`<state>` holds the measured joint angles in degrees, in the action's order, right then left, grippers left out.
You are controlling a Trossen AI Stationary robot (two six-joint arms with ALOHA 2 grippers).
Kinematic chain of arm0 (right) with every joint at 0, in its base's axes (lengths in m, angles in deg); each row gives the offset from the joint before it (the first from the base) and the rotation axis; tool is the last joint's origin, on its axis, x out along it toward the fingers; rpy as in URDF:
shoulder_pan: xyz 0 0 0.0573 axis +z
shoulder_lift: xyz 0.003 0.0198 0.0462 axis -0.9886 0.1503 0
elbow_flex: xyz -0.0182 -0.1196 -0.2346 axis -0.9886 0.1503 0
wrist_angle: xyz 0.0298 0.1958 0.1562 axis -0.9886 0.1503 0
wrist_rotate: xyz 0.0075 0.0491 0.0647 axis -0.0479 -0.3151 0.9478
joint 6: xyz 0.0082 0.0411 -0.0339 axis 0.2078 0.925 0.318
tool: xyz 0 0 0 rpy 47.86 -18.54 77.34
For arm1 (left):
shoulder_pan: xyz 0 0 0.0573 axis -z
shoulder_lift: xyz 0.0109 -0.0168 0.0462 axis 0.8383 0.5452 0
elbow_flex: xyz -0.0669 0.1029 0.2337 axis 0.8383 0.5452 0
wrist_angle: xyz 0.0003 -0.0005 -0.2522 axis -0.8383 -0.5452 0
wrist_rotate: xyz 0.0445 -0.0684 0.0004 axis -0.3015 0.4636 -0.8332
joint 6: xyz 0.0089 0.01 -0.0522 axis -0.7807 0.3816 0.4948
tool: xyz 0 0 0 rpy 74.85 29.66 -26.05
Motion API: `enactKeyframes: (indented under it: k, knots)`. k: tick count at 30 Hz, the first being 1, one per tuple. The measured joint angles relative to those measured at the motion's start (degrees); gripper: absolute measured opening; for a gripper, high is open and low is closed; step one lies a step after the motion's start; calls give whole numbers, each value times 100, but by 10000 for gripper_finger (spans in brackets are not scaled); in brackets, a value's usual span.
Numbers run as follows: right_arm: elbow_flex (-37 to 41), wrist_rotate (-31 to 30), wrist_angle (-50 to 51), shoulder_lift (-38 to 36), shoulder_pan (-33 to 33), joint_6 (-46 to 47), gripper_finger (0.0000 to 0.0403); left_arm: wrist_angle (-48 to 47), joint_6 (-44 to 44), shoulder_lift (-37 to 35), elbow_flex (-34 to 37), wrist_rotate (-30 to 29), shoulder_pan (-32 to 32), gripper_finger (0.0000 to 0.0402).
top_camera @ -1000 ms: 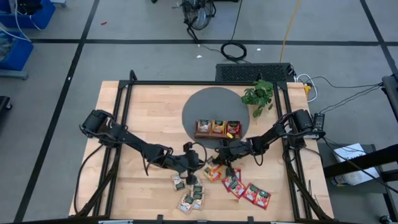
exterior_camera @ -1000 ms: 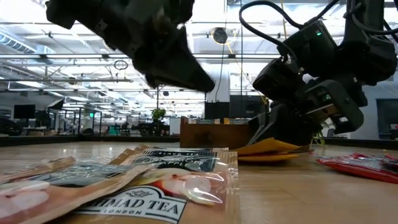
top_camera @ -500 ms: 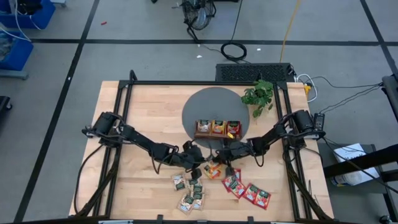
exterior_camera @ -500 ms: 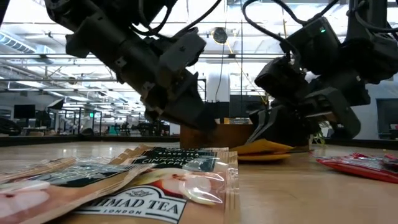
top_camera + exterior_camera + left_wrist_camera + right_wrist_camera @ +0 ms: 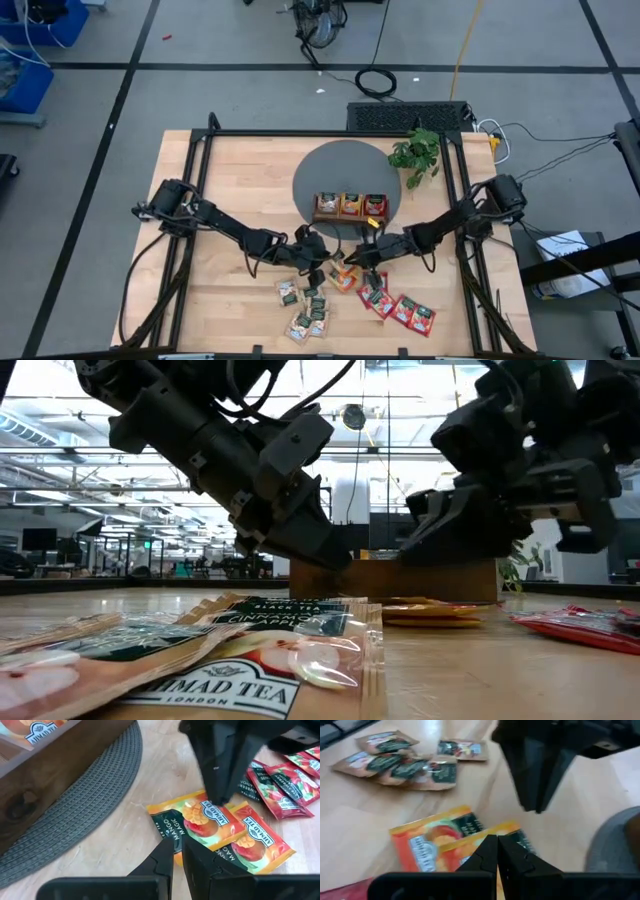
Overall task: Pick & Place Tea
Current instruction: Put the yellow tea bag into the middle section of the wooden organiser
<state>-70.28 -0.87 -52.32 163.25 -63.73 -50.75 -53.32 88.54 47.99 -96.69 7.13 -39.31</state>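
Left arm reaches in from the table's point(image 5: 230, 170) left edge, stretched low toward the middle. Left gripper point(image 5: 318, 264) sits just above the wood near the front edge of the grey round mat point(image 5: 335, 165); its fingers point(image 5: 170, 862) stand almost together with a thin slit between them, nothing between them, the tips just at the edge of an orange sachet. In the low view the left gripper point(image 5: 325, 550) points down and toward the tray, clear of the tabletop.

Pale green-white tea sachets point(image 5: 305, 310) lie in a loose overlapping cluster at the front of the table, in front of the left gripper; they fill the near foreground of the low view point(image 5: 240, 645).

Centre: two orange tea sachets point(image 5: 345, 277) lie flat on the wood, overlapping, just in front of the mat. Both wrist views show them lying between the two grippers point(image 5: 215, 827) point(image 5: 445, 840).

Wooden tray point(image 5: 350, 207) rests on the mat, three compartments, each with sachets standing in it.

Right gripper point(image 5: 372, 272) hangs over the orange sachets, coming from the right edge; its fingers point(image 5: 490, 852) are pressed fully together and hold nothing. Low view shows it point(image 5: 425, 540) raised, off the sachets lying beneath.

Red tea sachets point(image 5: 400, 307) lie in a diagonal row to the right of the orange pair, running toward the front right.

Green plant point(image 5: 418, 152) stands at the mat's far right edge.
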Motion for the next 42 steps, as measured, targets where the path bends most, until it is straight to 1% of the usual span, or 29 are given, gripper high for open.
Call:
enactKeyframes:
  k: [5,11,21,23,26,29,33,36,39,42]
  knots:
    - [0,9,50,0,162,-20,0,6,41,0,0,-24,0,42]
    - [0,25,473,0,345,-173,0,73,-297,0,0,-216,0,42]
    - [-4,30,578,0,387,-198,1,-145,-58,0,0,-122,11,43]
    - [-5,28,647,0,387,-150,1,-155,29,0,0,-123,11,50]
    - [-4,27,825,0,362,-89,1,-154,152,0,0,-124,11,75]
    - [-4,25,1037,0,359,-3,1,-158,191,0,0,-107,-9,114]
    - [-7,23,1126,-1,359,27,1,-168,402,0,0,290,-120,172]
    - [-7,23,1133,-2,335,29,1,-214,645,0,0,518,-240,206]
    - [-7,23,1142,-2,306,48,2,-305,780,0,0,678,-336,226]
    - [47,19,1099,-8,304,49,2,-341,809,0,0,754,-399,233]
